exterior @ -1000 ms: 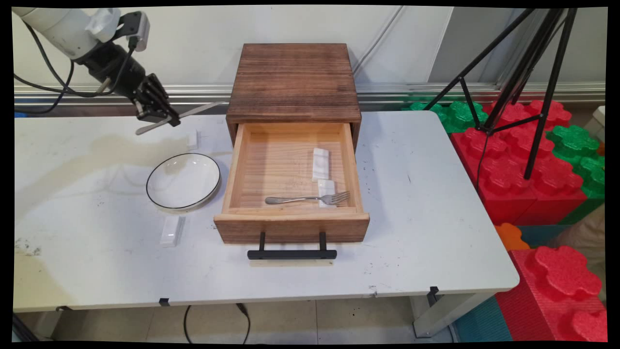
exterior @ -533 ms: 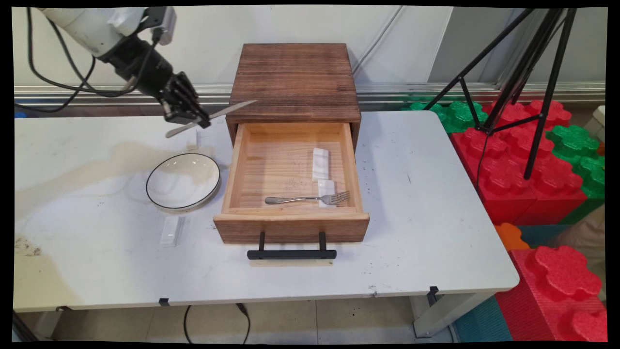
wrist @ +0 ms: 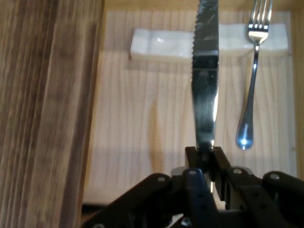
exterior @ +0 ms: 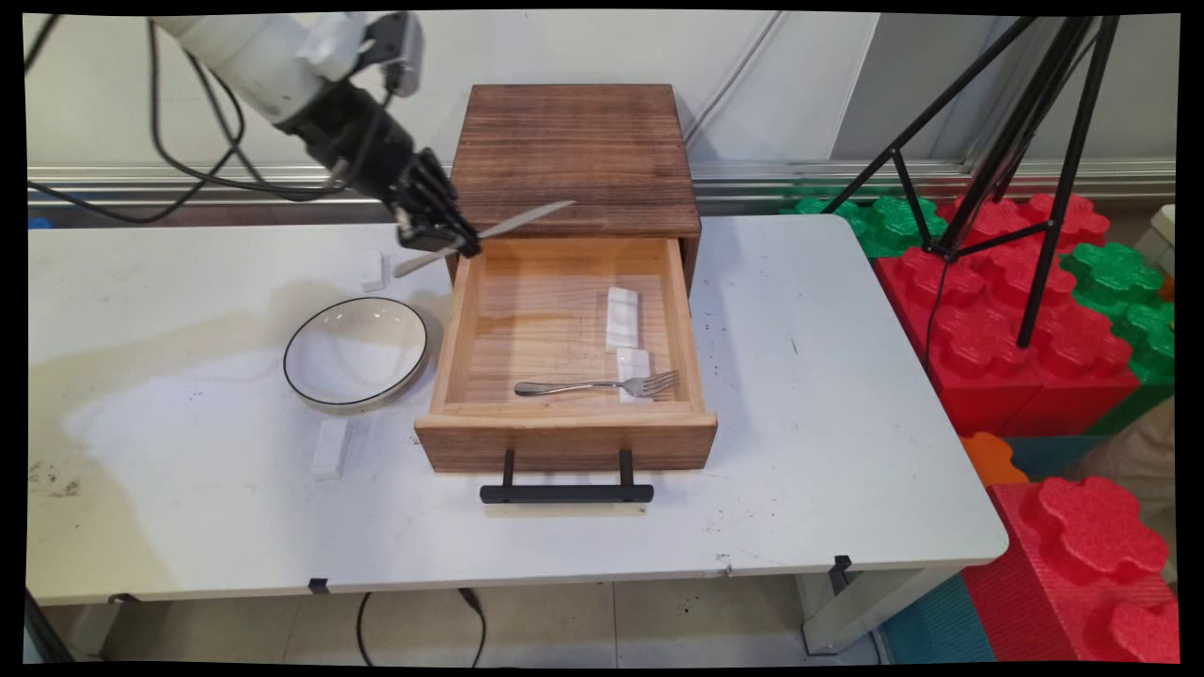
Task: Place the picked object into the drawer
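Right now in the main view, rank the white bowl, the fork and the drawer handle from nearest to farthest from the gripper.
The gripper is shut on a knife over the drawer's back left corner.
1. White bowl, on the table left of the drawer.
2. Fork, lying at the drawer's front.
3. Drawer handle, the black bar on the drawer's front, on the near side.

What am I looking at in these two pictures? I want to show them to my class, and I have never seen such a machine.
It is a white robot arm with a black pincer at its end. One picture is taken from above the white table; the other by a camera on the hand itself. The pincer is shut on a table knife, held above an open wooden drawer. In the drawer lie a fork and two small white blocks. Beside it on the table stands a white bowl.
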`<state>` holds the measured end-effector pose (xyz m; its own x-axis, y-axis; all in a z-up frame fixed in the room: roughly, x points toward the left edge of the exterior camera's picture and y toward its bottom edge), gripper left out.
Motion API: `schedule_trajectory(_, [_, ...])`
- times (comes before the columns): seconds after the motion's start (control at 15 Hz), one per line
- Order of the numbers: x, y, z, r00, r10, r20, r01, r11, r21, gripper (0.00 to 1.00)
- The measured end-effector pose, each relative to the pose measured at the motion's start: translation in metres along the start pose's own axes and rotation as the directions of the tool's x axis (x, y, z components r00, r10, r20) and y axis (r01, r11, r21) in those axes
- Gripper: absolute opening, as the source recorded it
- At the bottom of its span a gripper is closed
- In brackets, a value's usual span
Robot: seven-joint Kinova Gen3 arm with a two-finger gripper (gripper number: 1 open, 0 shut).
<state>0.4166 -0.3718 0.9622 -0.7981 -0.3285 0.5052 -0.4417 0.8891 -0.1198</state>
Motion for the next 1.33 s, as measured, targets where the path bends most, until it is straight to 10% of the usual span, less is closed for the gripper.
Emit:
schedule_trajectory(0.67, [0.062, -0.008, 0.091, 1.0, 0.012, 0.006, -0.012, 1.0, -0.018, 0.0])
schedule_trajectory(1.33, [0.06, -0.016, 0.154, 0.996, 0.044, 0.079, -0.04, 0.998, -0.044, 0.0])
